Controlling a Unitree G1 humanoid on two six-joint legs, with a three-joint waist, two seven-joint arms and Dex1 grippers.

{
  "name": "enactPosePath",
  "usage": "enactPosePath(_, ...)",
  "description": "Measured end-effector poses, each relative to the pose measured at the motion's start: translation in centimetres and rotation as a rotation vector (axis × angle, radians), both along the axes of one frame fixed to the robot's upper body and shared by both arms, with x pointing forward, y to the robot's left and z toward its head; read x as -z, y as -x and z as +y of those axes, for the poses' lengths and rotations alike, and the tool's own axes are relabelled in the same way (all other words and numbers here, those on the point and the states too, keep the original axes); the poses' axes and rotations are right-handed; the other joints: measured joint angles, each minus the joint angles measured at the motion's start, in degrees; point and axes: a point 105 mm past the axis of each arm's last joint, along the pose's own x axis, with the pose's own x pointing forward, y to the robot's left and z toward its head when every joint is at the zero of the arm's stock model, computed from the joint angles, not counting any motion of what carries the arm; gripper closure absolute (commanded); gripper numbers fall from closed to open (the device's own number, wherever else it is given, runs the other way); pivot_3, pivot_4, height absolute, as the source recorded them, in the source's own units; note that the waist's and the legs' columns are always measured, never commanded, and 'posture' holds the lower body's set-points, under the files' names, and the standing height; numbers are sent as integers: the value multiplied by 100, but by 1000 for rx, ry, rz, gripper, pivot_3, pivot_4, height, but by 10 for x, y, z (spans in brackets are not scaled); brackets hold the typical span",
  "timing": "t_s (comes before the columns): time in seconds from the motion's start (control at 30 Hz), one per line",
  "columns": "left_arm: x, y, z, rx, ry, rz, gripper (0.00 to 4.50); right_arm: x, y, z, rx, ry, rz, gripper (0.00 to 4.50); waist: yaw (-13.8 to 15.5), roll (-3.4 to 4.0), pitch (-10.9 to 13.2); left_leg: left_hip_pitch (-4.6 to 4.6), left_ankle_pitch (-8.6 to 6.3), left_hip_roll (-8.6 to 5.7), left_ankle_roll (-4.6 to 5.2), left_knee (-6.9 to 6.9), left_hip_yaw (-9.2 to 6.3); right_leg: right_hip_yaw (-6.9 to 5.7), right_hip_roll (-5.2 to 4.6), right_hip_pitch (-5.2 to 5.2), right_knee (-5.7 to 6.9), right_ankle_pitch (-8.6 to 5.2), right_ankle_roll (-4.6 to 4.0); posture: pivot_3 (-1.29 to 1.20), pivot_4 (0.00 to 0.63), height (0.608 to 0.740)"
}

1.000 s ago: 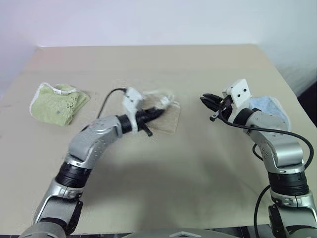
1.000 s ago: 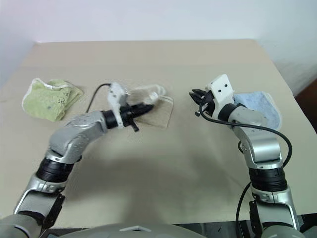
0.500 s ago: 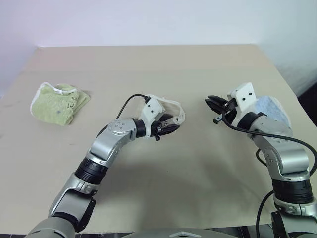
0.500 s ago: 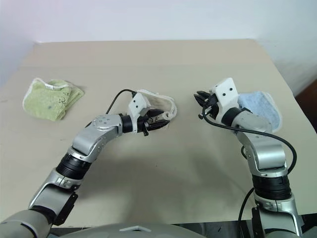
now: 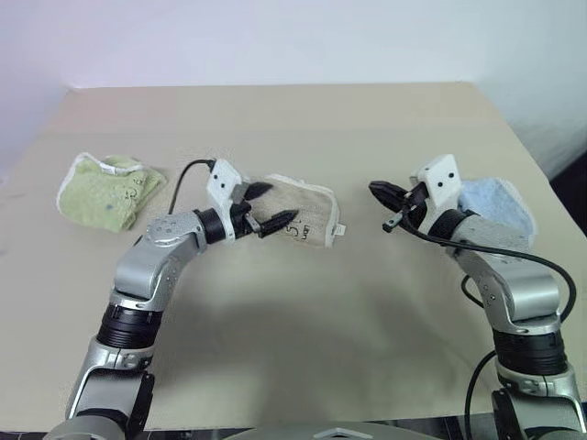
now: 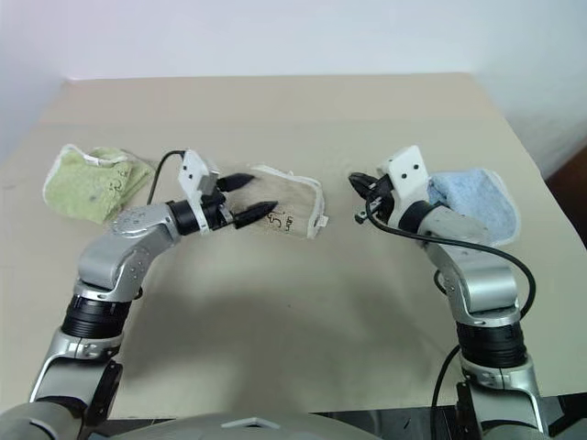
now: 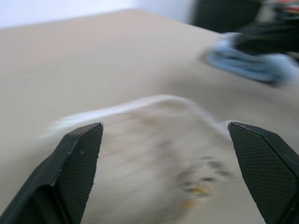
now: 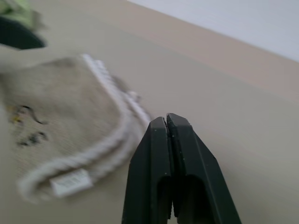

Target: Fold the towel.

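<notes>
While the towel [image 5: 298,213] lies folded mid-tabletop [image 5: 367,137], we see L end effector [image 5: 267,206] just above its near-left part, fingers spread wide, nothing held. R end effector [image 5: 380,192] hangs just right of the towel, fingers pressed together, empty. Green towel [image 5: 105,188] far left, blue towel [image 5: 500,197] by R arm.

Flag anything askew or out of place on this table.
Nothing stands out. The beige towel lies folded flat mid-table, the green towel sits loosely bunched at the left, and the blue towel at the right.
</notes>
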Motion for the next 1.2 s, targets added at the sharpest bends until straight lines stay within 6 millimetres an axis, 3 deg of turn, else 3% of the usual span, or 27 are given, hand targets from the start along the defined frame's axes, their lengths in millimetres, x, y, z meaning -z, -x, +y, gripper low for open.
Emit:
enactPosePath(0.3,-13,-18,-20,3,-38,-69,3995,14,-17,49,-106,3,44,4500,-18,0,0,-1,2,-6,-4,0,0,0,0,-3,5,9,13,0,150,728)
enactPosePath(0.4,-4,-20,-26,49,-123,-73,3995,26,-25,64,-128,-15,90,4500,-93,2,-4,13,3,-6,-5,-2,1,0,1,8,13,9,13,0,150,728)
enactPosePath(0.53,58,-18,-23,74,-379,12,3995,77,-27,73,-126,16,251,4500,-184,3,-4,32,2,-8,-2,-4,2,3,0,22,43,8,12,0,150,728)
enactPosePath(0.67,65,-20,-22,77,-446,-19,3995,84,-29,74,-123,36,247,4500,-198,5,-9,97,0,-5,-3,-6,2,6,-5,69,49,3,14,0,150,728)
enactPosePath(0.77,64,-21,-20,59,-398,-3,3995,86,-26,73,-123,32,232,4500,-209,6,-11,105,2,-1,-7,-5,0,8,-7,67,61,2,17,0,150,728)
enactPosePath(0.9,51,-20,-17,30,-191,49,3995,77,-21,68,-125,22,190,4500,-220,6,-8,84,7,-1,-16,-4,-1,10,-7,41,69,1,19,0,150,728)
enactPosePath(1.03,11,-22,3,-37,-26,-27,3995,42,-20,48,-84,-25,92,4500,-207,5,-7,80,7,-4,-16,-4,0,11,-10,41,64,1,19,0,150,728)
enactPosePath(1.1,2,-20,18,-65,-49,-60,4026,26,-19,36,-51,-68,79,4139,-207,5,-7,82,7,-3,-16,-6,0,10,-9,42,64,1,19,0,150,728)
enactPosePath(1.2,12,-15,36,-89,-105,-39,4026,17,-14,24,-37,-167,159,3382,-206,6,-7,83,7,-1,-16,-7,-1,10,-9,42,65,1,18,0,150,728)
